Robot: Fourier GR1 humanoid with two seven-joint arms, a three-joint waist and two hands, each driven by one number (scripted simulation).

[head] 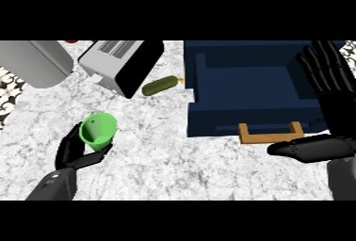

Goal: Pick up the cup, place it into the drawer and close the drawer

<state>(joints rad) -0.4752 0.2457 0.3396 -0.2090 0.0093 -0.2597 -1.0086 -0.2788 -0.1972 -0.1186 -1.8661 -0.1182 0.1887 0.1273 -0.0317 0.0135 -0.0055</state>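
At lower left, the left hand [78,151] curls round the green cup [98,130], apparently lifted for carrying to the open drawer [245,96]; the right hand [327,94] rests open.

A kitchen is showing here, seen from steeply above. A white-and-grey speckled marble counter top [181,155] is filling most of the view. A boxy silver toaster with a black side and slotted top [119,59] is sitting at the back, beside a rounded grey metal appliance [35,61]. A dark green pickle [160,85] is lying near them, and a navy blue drawer with a wooden handle [243,89] is standing open.
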